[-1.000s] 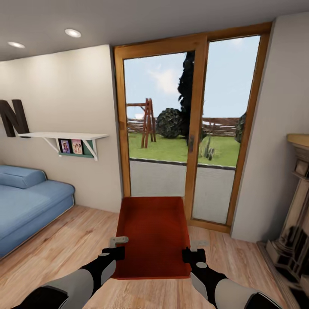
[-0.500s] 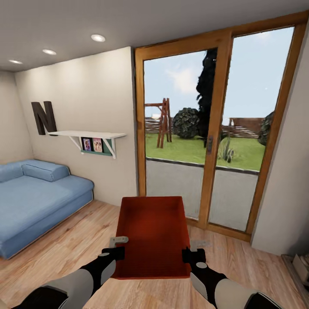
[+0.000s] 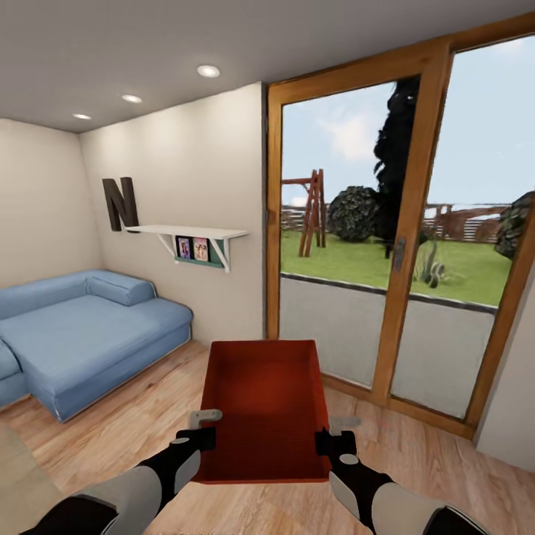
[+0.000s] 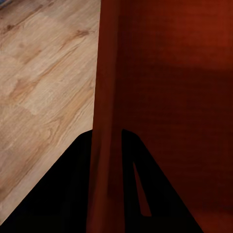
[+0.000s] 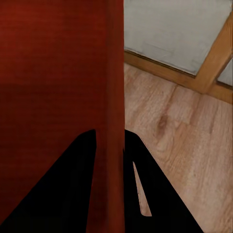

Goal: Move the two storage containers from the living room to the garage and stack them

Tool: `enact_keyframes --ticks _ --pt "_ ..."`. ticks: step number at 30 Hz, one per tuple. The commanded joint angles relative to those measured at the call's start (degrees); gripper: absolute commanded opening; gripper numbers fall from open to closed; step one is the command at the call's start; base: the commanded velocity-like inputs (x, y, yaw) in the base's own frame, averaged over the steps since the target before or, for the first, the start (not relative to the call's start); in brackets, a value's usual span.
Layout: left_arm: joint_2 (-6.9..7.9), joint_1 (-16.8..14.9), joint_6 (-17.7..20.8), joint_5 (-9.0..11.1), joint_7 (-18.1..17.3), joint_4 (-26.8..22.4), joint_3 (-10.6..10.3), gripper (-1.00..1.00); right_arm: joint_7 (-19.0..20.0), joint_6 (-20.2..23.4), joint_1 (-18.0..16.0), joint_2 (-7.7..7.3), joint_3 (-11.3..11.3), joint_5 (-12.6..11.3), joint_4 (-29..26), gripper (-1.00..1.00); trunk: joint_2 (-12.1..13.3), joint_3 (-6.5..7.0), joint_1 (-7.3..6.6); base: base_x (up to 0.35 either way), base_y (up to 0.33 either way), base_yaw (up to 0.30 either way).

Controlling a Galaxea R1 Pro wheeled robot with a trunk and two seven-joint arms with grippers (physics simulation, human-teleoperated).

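One orange-red open-top storage container (image 3: pixel 264 405) hangs level in front of me above the light wood plank floor of the living room. My left gripper (image 3: pixel 202 438) is shut on its left wall near the front corner, and my right gripper (image 3: pixel 332 440) is shut on its right wall. In the left wrist view the ribbed red wall (image 4: pixel 108 121) runs between the two dark fingers. The right wrist view has the opposite wall (image 5: pixel 109 97) clamped between its fingers. The bin is empty inside.
A blue sofa (image 3: pixel 82 327) stands at the left against the cream wall. A white shelf (image 3: pixel 189 234) with photos and a dark letter N (image 3: pixel 119 202) hang above it. Wood-framed glass doors (image 3: pixel 397 245) onto a garden stand ahead and to the right.
The whole view has swung left: the glass doors slid right, the fireplace left the picture and more sofa came in. Both grippers and the container keep the same place before me.
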Motion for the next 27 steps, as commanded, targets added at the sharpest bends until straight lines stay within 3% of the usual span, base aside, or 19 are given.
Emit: enact_keyframes --ticks 1,27 --pt "0.08 -0.1 -0.9 -0.1 4.7 -0.1 3.7 -1.0 0.3 0.1 0.0 -0.02 1.2 -0.7 0.0 -1.0 -0.1 -0.1 0.02 0.0 0.0 0.271" --pt "0.08 -0.1 -0.9 -0.1 4.7 -0.1 3.7 -1.0 0.3 0.3 0.0 -0.02 1.2 -0.7 0.0 -1.0 -0.1 -0.1 0.02 0.0 0.0 0.271"
